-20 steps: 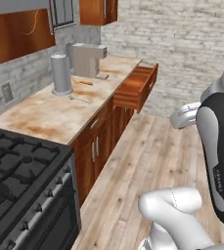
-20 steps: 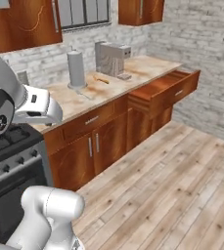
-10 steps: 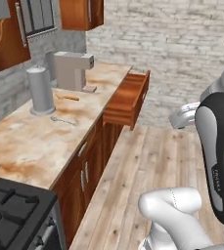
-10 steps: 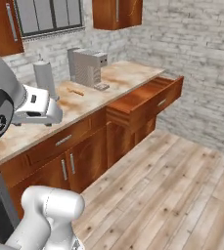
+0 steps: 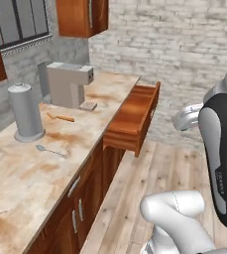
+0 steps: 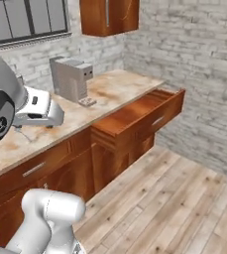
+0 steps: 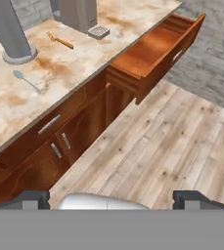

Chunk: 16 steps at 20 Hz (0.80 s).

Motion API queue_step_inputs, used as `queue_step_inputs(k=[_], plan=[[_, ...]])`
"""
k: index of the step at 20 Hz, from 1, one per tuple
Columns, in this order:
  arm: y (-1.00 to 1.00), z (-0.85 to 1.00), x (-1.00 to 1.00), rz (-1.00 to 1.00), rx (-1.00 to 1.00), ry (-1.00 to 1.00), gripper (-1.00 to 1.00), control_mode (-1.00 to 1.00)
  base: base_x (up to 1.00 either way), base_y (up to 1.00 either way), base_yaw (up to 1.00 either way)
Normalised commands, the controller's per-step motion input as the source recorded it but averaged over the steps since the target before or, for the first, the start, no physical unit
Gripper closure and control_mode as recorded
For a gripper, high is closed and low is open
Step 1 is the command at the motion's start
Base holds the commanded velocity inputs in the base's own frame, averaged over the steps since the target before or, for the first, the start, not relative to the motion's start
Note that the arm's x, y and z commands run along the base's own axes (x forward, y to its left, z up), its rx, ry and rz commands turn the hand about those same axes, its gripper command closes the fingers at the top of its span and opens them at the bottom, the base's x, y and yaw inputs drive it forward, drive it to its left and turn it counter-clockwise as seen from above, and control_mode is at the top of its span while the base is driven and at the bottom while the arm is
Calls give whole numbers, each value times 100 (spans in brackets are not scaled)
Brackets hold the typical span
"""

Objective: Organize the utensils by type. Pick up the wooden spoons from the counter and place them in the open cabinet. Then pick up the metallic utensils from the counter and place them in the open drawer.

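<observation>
A light wooden spoon lies on the marbled counter in front of the coffee machine. A thin metal spoon lies nearer me, beside the grey cylinder. The open drawer juts out past the counter edge with nothing in it. My gripper is open, its fingertips wide apart, and it hangs over the wooden floor well short of the counter. The open cabinet is out of view.
A grey cylinder and a coffee machine stand at the back of the counter. A wall cabinet with a bar handle hangs above. Wooden floor lies before the closed cupboard doors.
The base has driven along the counter, so both base views shifted: the stove has left view and the drawer and coffee machine are closer. The gripper stays open.
</observation>
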Motion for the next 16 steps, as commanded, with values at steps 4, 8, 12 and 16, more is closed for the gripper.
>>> queue_step_inputs(k=[4,8,12,16], plan=[[0,0,0,0,0,0,-100,100,100,0,47],[0,0,0,0,0,0,-100,100,93,0,66],[0,0,0,0,0,0,-100,100,63,-1,74],[0,0,0,0,0,0,-100,100,8,-8,68]])
